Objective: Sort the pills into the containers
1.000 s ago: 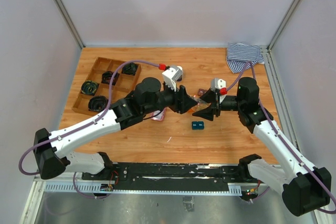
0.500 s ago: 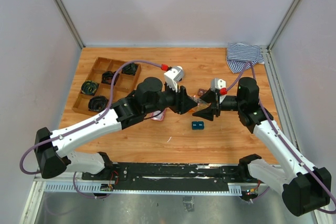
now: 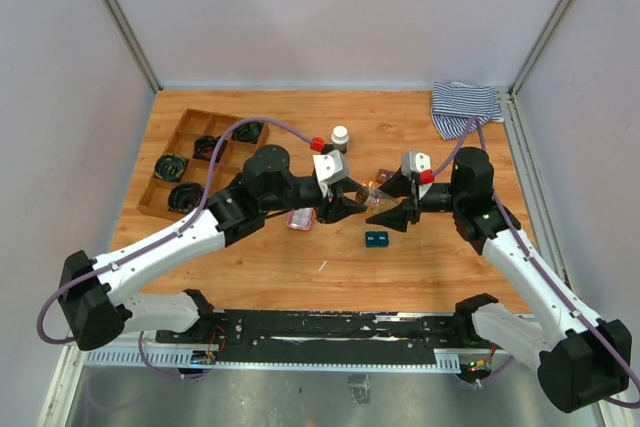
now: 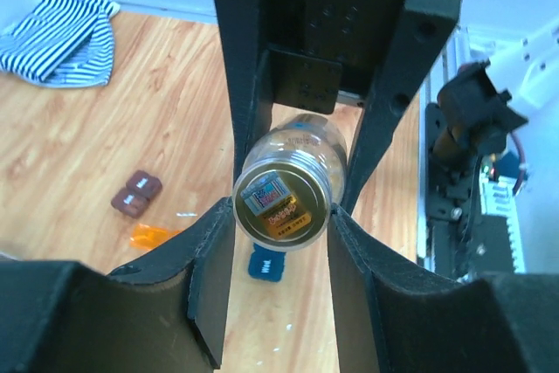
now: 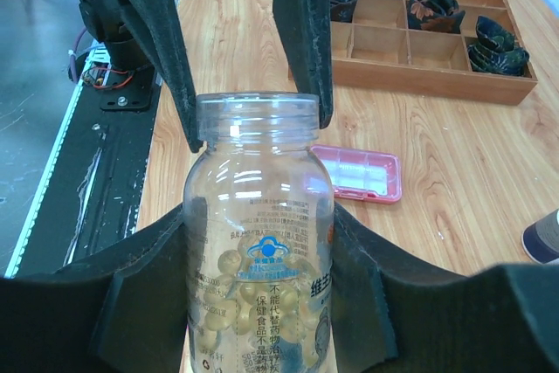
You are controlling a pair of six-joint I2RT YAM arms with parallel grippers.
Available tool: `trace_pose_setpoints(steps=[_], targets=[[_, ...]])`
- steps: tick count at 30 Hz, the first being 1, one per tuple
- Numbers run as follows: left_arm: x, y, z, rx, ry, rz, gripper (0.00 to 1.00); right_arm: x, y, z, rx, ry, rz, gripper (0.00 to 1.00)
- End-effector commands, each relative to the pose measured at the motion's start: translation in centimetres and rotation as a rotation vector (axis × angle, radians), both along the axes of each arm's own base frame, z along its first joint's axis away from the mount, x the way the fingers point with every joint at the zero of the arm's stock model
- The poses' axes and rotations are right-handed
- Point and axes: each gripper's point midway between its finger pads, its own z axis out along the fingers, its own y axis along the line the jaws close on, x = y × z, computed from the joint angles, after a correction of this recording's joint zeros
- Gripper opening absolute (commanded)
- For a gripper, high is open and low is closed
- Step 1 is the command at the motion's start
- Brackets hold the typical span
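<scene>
Clear plastic pill bottle [image 5: 253,303], capped, with yellow capsules inside, is held roughly level above the table, long axis running gripper to gripper. The right gripper [image 5: 262,209] clamps its body. The left gripper [image 4: 279,216] is pinched narrow on its mouth end. A long translucent pink case [image 3: 300,219] lies left of the bottle, beside the left arm, which is the nearer one. A small teal case [image 3: 377,239] lies on the near side of the bottle.
</scene>
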Motion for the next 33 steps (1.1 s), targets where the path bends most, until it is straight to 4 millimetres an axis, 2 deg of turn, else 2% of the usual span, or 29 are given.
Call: trace_pose_setpoints(steps=[1,3,4,5,6,7,11,12,16,20,21,23,25,28,33], targets=[[-1.7,0.5,0.5,0.003,-0.200,-0.212,0.06,0.4,-0.2,1.2,0.015,-0.033,-0.020,0.00],[-1.2,0.5,0.5,0.003,-0.207,-0.198,0.16,0.5,-0.2,1.2,0.015,-0.033,-0.020,0.00],[-1.1,0.5,0.8,-0.009,-0.203,-0.188,0.28,0.5,-0.2,1.2,0.014,-0.030,-0.020,0.01],[-1.1,0.5,1.1,-0.030,-0.192,-0.174,0.49,0.5,-0.2,1.2,0.014,-0.031,-0.021,0.01],[-1.1,0.6,1.7,-0.061,-0.184,-0.151,0.63,0.5,-0.3,1.2,0.014,-0.032,-0.021,0.01],[-1.1,0.9,2.4,-0.101,-0.174,-0.128,0.72,0.5,-0.3,1.2,0.014,-0.030,-0.022,0.01],[-1.2,2.8,5.5,-0.267,-0.095,0.008,0.96,0.5,-0.3,1.2,0.014,-0.032,-0.020,0.00],[-1.2,3.3,6.0,-0.297,-0.064,0.040,0.99,0.5,-0.3,1.1,0.014,-0.029,-0.020,0.00],[-2.0,4.2,6.8,-0.381,0.100,0.074,0.99,0.5,-0.2,1.2,0.014,-0.032,-0.020,0.01],[-2.3,4.4,6.4,-0.473,0.262,0.095,0.98,0.6,-0.3,1.0,0.012,-0.030,-0.022,0.00],[-2.0,4.5,6.1,-0.486,0.295,0.121,0.97,0.6,-0.3,1.0,0.012,-0.030,-0.024,0.00],[-0.9,4.7,5.3,-0.501,0.352,0.192,0.88,0.7,-0.3,0.9,0.011,-0.028,-0.026,0.01],[0.3,4.7,4.3,-0.484,0.362,0.297,0.82,0.7,-0.4,1.0,0.011,-0.028,-0.026,0.01],[0.9,3.8,3.2,-0.379,0.296,0.444,0.82,0.8,-0.4,0.9,0.010,-0.026,-0.031,0.01],[1.5,2.2,2.4,-0.322,0.330,0.479,0.82,0.9,-0.4,0.7,0.007,-0.023,-0.030,0.01]])
